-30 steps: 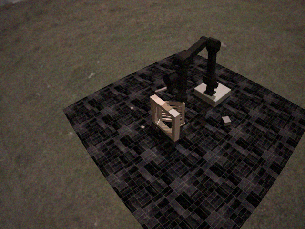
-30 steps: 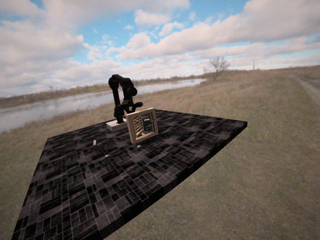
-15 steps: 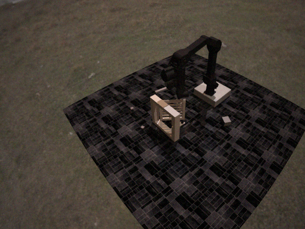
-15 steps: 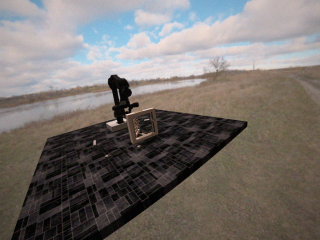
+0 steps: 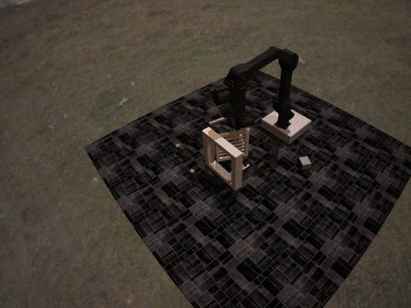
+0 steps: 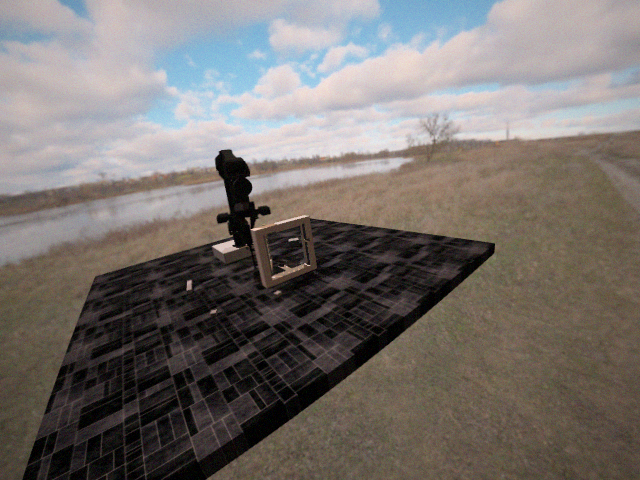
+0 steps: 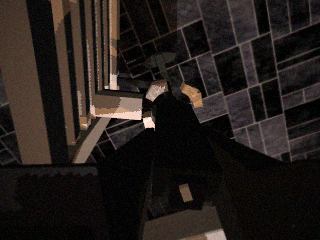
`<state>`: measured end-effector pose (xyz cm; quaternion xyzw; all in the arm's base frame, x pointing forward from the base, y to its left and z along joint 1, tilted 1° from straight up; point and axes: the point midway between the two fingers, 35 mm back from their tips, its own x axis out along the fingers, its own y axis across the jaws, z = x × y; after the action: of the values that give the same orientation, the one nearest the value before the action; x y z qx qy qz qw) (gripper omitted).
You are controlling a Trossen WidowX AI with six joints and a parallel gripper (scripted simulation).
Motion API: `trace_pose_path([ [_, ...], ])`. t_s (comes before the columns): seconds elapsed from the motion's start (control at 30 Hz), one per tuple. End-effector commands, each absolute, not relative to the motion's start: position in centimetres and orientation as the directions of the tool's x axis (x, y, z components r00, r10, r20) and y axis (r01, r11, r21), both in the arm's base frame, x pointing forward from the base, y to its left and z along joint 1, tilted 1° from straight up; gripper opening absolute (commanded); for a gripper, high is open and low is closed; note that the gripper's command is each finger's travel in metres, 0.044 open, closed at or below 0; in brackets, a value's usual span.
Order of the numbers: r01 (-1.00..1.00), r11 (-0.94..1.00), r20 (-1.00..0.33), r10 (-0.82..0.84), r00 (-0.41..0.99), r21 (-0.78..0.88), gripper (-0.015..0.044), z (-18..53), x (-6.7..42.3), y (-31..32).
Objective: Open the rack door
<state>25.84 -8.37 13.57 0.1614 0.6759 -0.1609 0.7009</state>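
Observation:
The pale frame stands upright. Its slatted door is swung far open on the arm's side, hinged at the frame's left post as seen in the top and exterior views. In the exterior view it is nearly edge-on behind that post, and the frame's opening shows through. I cannot read its exact angle. My gripper points down at the door's free edge, shut on the upright handle. The handle itself is mostly hidden by the dark fingers, so its turn does not show clearly.
The arm's white base is behind the frame. A pale block lies on the base's side of the frame. A pale bar lies beyond the hinge side. Two small chips lie before the frame.

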Motion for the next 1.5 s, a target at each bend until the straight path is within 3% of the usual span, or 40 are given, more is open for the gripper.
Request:
trace_pose_path([
  [0.0,0.366,0.931,-0.999,-0.001,0.04,0.014,0.0016,13.6,25.9,-8.8],
  [0.9,-0.023,1.0,-0.999,-0.006,0.04,-0.007,0.0016,13.6,26.0,-13.9],
  [1.47,-0.033,0.999,-0.999,-0.006,0.04,-0.007,0.0016,13.6,26.0,-14.0],
])
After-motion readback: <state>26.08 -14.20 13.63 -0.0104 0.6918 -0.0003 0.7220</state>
